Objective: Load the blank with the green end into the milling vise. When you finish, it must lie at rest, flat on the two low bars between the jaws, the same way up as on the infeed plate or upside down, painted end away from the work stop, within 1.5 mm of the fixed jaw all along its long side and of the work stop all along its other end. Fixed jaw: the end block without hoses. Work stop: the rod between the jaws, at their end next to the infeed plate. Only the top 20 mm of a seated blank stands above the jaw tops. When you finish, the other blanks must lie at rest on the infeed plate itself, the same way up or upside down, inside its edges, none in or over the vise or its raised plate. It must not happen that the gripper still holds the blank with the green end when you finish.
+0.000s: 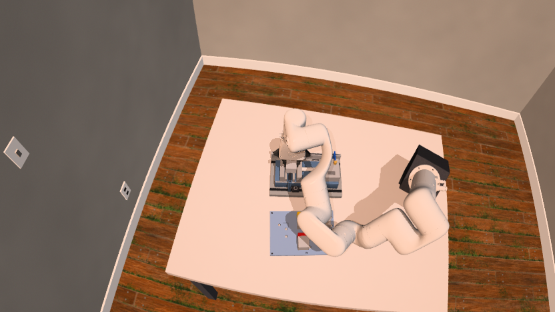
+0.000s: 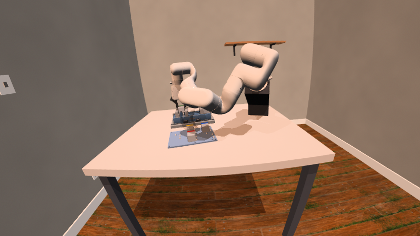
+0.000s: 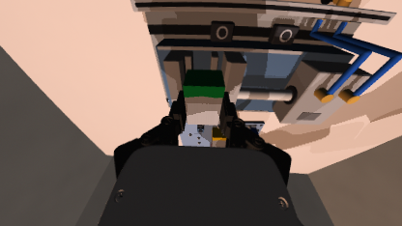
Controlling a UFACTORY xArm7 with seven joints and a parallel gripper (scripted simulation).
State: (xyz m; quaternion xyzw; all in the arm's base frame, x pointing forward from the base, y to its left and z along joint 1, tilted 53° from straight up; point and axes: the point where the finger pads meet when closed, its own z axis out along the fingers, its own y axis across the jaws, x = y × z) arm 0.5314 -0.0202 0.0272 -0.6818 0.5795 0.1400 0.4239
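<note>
The fingers are clamped on the green-end blank [image 3: 203,97], held over the vise [image 3: 309,87] slot. Lowering, seating and release remain; other blanks [image 1: 303,241] lie on the plate [image 1: 279,240].

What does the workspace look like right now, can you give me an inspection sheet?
Surface: pale table carrying vise and infeed plate.
Job's things: green-end blank held over the vise; red-end blank on the plate.
Clutter: nothing seen.
Grippers: gripper shut on the green-end blank.
Cables: blue hoses on one vise block.
Surroundings: wood floor, wall shelf, wall plates.
</note>
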